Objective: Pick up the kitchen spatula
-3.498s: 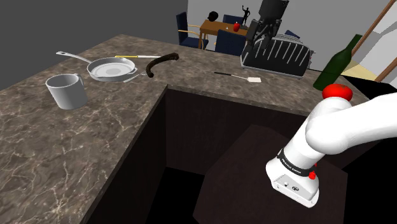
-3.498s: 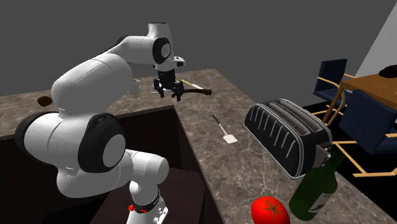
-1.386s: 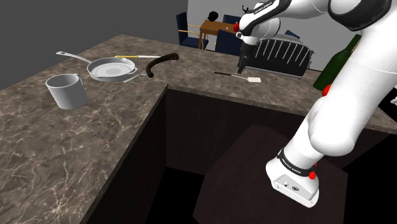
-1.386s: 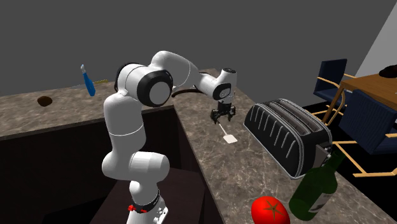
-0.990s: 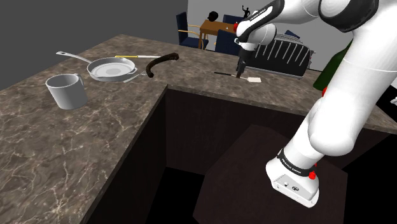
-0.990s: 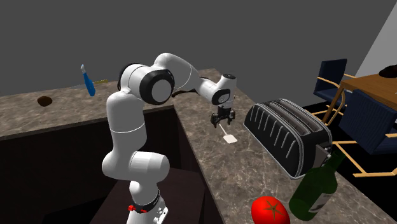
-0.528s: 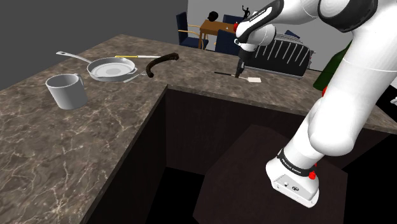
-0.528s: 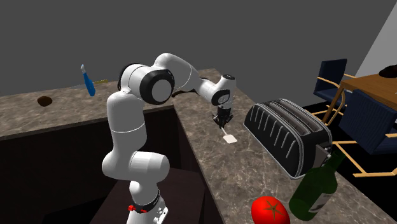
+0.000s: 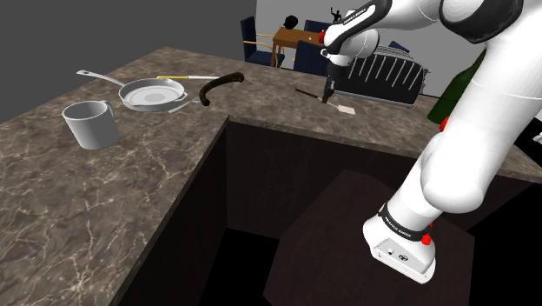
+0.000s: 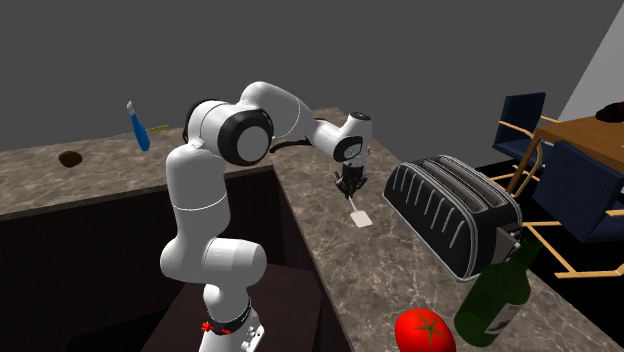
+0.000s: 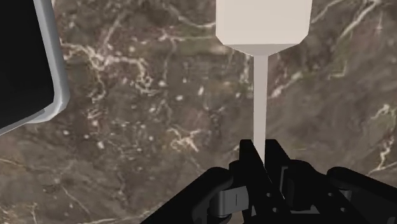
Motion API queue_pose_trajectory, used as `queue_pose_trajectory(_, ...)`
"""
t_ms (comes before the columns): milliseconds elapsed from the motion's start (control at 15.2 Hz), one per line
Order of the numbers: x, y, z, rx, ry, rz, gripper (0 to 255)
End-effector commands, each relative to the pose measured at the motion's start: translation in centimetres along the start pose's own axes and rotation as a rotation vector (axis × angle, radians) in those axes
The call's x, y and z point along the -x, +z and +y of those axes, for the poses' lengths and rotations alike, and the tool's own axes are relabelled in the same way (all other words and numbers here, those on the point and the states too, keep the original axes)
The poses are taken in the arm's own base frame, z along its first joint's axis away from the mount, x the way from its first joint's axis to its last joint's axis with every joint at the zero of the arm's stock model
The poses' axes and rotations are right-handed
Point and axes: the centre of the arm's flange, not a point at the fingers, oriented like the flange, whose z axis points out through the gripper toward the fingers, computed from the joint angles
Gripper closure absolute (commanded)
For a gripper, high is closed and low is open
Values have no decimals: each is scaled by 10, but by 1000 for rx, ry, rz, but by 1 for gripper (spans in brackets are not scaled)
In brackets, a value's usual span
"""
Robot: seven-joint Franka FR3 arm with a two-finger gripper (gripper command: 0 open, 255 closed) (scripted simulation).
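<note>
A dark, veined stone counter bends in an L around the recess that holds the stand. Beyond it are grey walls and a dining table with blue chairs. In the shoulder view a grey mug stands on the near run, with a pan and a dark curved thing farther on. Bare stone lies between these and the gripper. The gripper hangs over the far run, hemmed between the counter's inner edge in front and the toaster just behind. A green bottle stands farther toward that view's right. The spatula slants in the grasp, its dark handle end raised toward the view's left and its pale blade low.

In the second exterior view the gripper points down near the recess corner. The spatula's blade lies just below it, beside the toaster. A tomato and the bottle sit close together at the counter's near end. A blue tool and a brown lump are on the other run.

In the wrist view the gripper is clamped on the spatula's thin pale shaft, with the blade out beyond the fingertips over stone. Whether the blade touches the counter cannot be told. A grey-rimmed black edge lies off to one side, apart from the shaft.
</note>
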Motion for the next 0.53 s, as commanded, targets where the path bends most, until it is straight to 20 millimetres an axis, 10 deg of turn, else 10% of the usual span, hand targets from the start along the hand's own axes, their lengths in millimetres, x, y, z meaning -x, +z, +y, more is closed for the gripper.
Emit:
queue_pose_trajectory(0,0,-10,0,0,0,0,255)
queue_pose_trajectory(462,-3,-47,0,0,0,0,255)
